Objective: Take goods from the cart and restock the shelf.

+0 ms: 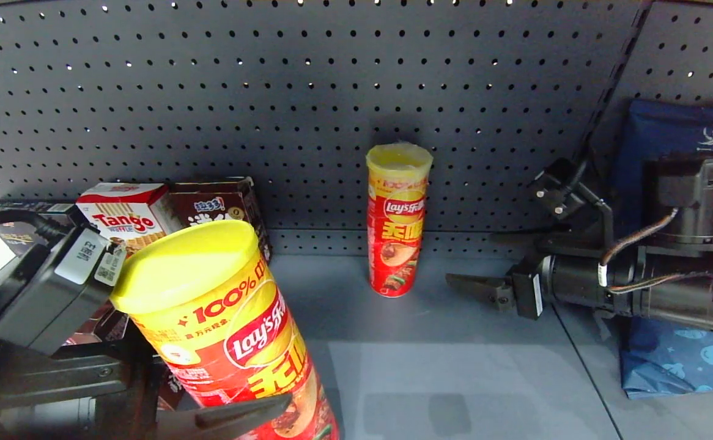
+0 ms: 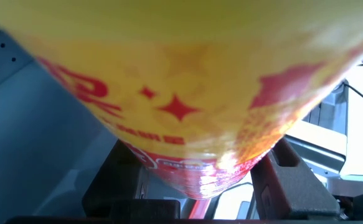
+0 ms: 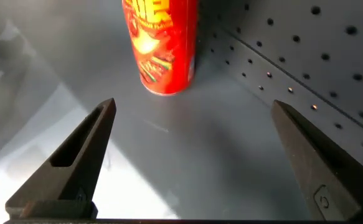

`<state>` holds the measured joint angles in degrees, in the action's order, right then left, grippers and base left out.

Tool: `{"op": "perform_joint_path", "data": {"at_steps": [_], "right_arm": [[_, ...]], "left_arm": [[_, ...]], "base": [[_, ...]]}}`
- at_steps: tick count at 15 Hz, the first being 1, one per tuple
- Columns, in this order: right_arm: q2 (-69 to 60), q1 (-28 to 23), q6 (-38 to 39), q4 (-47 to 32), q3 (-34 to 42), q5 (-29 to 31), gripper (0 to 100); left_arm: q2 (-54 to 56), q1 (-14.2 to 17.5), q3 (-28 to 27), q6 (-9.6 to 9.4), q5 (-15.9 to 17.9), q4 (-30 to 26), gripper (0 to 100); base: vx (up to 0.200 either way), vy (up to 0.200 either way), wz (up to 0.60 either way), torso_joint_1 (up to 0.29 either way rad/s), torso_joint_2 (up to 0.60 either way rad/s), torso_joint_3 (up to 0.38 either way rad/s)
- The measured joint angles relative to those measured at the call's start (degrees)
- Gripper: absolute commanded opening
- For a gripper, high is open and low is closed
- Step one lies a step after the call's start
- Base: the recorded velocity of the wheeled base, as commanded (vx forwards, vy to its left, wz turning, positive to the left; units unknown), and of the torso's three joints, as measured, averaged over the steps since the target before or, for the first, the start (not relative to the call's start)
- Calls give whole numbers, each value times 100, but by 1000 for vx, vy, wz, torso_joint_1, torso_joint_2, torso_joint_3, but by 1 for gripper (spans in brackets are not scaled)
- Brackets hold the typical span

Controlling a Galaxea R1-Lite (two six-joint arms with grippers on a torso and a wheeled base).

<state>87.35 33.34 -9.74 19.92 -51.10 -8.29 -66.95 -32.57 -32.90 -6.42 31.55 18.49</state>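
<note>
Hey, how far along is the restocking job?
Done: one chips can stands upright on the shelf by the pegboard. In hand: the left gripper grips a second chips can, tilted. The right gripper is open and empty. Left: setting that can down.

Left gripper [image 2: 201, 186] clamped, right gripper [image 3: 193, 107] spread.

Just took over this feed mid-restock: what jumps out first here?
A large red-and-yellow chip can with a yellow plastic lid sits tilted in the left gripper at the near left. A matching can stands upright mid-shelf against the dark pegboard, and the right gripper, open and empty, faces it.
</note>
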Motion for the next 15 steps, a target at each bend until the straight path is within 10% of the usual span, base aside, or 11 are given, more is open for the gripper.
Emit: {"op": "perform_joint_path", "data": {"at_steps": [15], "right_arm": [[1451, -10, -118, 586, -1072, -534, 100]], "left_arm": [[-55, 105, -177, 55, 22, 0, 0]], "base": [[0, 0, 0, 0, 0, 0]]}}
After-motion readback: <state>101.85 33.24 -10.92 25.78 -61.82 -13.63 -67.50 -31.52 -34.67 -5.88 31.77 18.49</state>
